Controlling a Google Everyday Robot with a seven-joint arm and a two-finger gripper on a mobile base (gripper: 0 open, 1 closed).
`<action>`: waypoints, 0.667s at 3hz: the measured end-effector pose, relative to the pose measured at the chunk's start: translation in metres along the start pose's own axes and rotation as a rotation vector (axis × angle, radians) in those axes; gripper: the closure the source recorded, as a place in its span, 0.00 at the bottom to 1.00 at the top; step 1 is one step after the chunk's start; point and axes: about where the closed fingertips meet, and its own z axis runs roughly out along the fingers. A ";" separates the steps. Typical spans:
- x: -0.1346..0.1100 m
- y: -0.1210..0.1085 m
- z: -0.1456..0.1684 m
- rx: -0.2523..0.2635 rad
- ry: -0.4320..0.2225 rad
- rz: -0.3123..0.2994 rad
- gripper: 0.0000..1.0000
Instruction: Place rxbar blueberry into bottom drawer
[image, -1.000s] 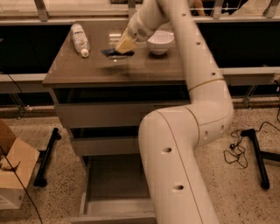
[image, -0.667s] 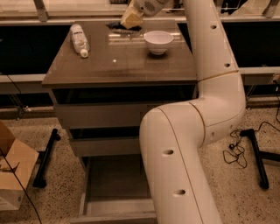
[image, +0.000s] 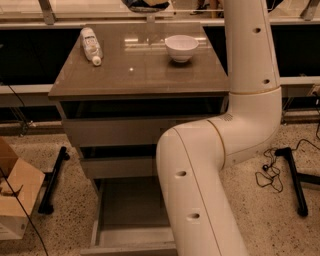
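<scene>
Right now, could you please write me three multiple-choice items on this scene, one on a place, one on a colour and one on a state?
1. Where is the gripper?
A) at the picture's bottom edge
B) at the picture's top edge, above the back of the cabinet top
C) at the picture's left edge

2. What colour is the bowl?
A) white
B) red
C) green

3. How is the bottom drawer?
A) pushed shut
B) pulled out
C) taken away

Key:
1 B: it shows only at the top edge, mostly cut off.
2 A: the bowl on the cabinet top is plainly white.
3 B: its tray juts forward, open from above.
</scene>
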 end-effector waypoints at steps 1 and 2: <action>-0.011 0.017 0.007 -0.013 -0.064 0.044 1.00; -0.013 0.014 0.014 -0.012 -0.070 0.048 1.00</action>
